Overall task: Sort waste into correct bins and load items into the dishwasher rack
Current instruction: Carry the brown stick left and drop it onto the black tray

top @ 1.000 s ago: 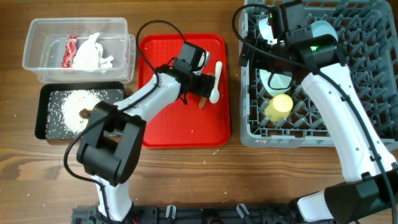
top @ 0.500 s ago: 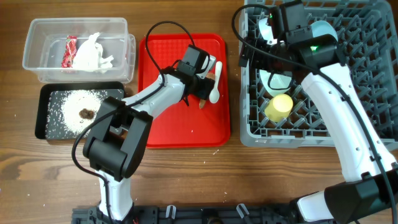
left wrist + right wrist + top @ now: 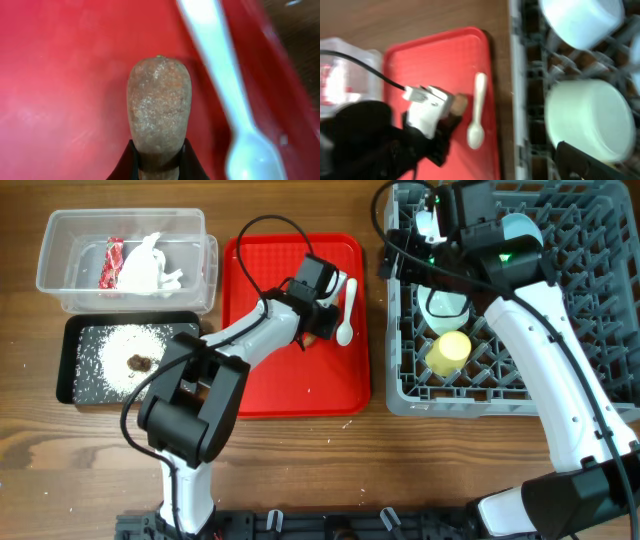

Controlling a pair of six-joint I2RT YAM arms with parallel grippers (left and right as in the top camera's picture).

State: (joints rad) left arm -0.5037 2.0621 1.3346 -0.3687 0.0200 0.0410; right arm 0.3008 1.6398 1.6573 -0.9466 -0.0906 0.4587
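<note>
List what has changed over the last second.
The left gripper, shut on the brown elongated food scrap, swung the scrap's free end slightly left, away from the small white spoon on the flat red serving tray. The right arm shifted a little, uncovering more of a small pale blue-green bowl in the grey plastic rack. The spoon and the small yellow cup stayed put.

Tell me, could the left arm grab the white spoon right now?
Probably not yet: the white spoon lies uncovered beside the left claw, but that claw is shut on the brown food scrap.
</note>
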